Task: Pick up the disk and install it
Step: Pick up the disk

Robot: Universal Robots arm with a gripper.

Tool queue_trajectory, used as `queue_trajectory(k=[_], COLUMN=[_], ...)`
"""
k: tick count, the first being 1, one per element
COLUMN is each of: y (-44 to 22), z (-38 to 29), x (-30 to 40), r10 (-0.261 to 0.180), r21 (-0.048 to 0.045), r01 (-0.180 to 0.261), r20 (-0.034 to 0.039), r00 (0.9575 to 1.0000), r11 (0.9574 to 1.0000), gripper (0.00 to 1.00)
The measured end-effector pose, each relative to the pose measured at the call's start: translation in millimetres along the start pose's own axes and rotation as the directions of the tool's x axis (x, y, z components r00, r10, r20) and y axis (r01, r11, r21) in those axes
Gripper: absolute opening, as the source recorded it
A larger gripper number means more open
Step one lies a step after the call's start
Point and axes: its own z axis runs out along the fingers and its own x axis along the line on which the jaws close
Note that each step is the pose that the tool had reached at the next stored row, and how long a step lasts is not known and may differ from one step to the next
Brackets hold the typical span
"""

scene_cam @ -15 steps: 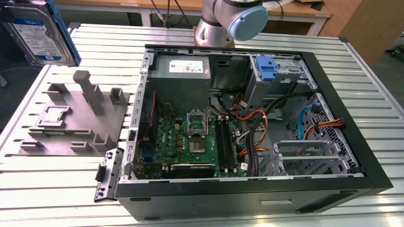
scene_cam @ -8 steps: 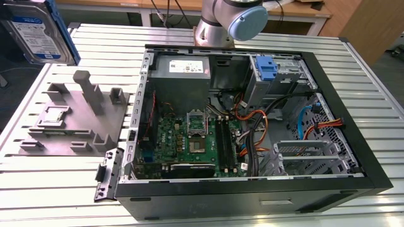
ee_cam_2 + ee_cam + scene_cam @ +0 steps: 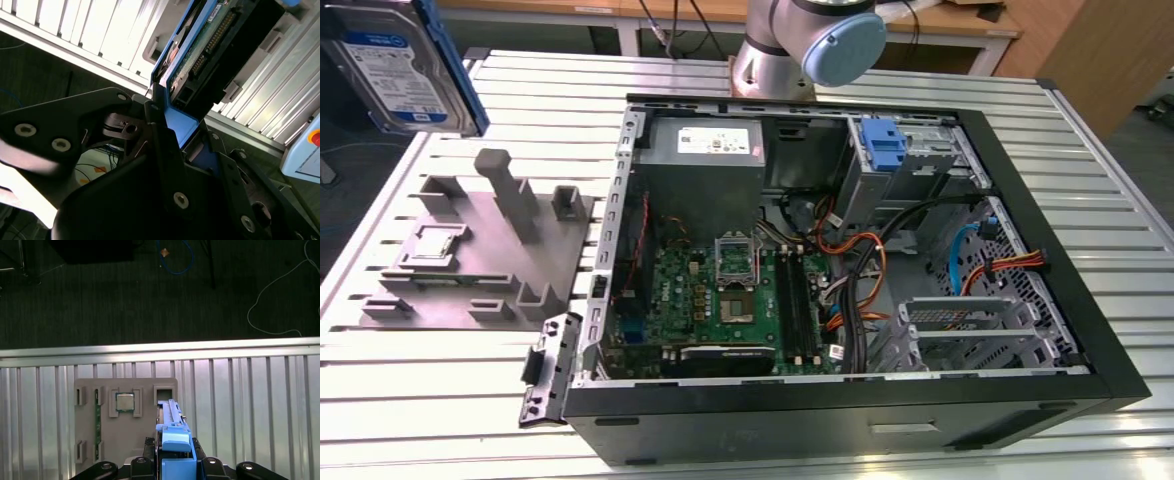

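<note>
Claw clamped tight on the blue bracket of the disk, held aloft at upper left of the exterior view, over the grey fixture plate, well apart from the open computer case.

Slatted metal table bears computer case, grey fixture.

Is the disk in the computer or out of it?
Out. The gripper holds the disk in the air, to the exterior view's left of the open computer case.
</note>
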Motion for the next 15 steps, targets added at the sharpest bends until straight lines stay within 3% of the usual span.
queue_trajectory(k=[15], y=[0.0], z=[-1.9], x=[0.0], r10=[0.000], r21=[-0.0003], r01=[0.000], r20=[-0.0001], r00=[1.0000], r11=[1.0000], gripper=[0.36])
